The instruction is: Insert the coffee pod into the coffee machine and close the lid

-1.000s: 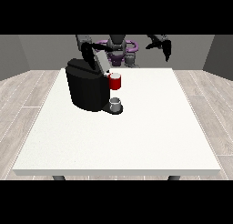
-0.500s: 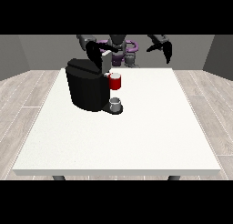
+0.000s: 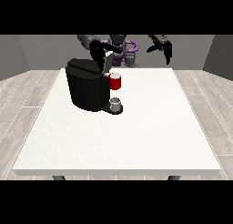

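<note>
Hand at the view's left above coffee machine, lid upright

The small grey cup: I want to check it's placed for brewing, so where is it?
In the front view the small grey cup stands about at the table's centre, on the coffee machine's base, directly under the red part.

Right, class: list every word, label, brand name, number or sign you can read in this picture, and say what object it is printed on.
None: no readable text shows anywhere.
Coffee machine: plain black body, no brand or label visible.
Red part at the machine's front: plain, no marking.
Small grey cup beneath it: no marking.
White table: bare of print.
</note>
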Available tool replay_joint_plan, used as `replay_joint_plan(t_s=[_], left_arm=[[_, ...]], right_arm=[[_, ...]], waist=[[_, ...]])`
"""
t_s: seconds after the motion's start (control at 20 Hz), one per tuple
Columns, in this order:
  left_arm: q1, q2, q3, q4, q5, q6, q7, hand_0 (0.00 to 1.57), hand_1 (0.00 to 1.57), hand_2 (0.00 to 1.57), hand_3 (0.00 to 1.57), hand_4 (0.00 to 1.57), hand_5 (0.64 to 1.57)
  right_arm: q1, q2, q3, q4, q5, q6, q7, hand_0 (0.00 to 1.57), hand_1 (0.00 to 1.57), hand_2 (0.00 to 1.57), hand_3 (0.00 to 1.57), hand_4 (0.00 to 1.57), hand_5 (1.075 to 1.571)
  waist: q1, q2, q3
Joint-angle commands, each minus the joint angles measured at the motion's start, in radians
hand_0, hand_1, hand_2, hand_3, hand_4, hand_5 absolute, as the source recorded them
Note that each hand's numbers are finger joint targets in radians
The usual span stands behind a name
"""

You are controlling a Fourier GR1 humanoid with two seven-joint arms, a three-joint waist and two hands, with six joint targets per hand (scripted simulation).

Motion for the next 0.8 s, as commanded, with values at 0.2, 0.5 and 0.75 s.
replay_joint_plan(t_s=[0.2,0.5,0.75], left_arm=[[-0.043,-0.023,-0.033,0.021,-0.023,0.010,-0.046,0.00,0.00,0.00,0.00,0.36,1.571],[-0.096,-0.003,-0.038,0.001,-0.001,-0.033,-0.012,0.00,0.00,0.00,0.00,0.44,1.571],[-0.142,-0.005,-0.055,0.006,-0.008,-0.041,-0.032,0.00,0.00,0.00,0.00,0.42,1.571]], right_arm=[[-0.156,0.006,0.079,-0.085,0.065,0.011,0.022,0.00,0.00,0.00,0.00,0.30,1.571],[-0.164,-0.016,0.049,-0.133,0.060,-0.008,0.067,0.00,0.00,0.00,0.00,0.13,1.571],[-0.185,-0.072,0.057,-0.207,0.079,0.006,0.142,0.00,0.00,0.00,0.00,0.05,1.571]], waist=[[0.108,0.048,-0.0133],[0.186,0.086,-0.0110],[0.230,0.147,-0.0115]])
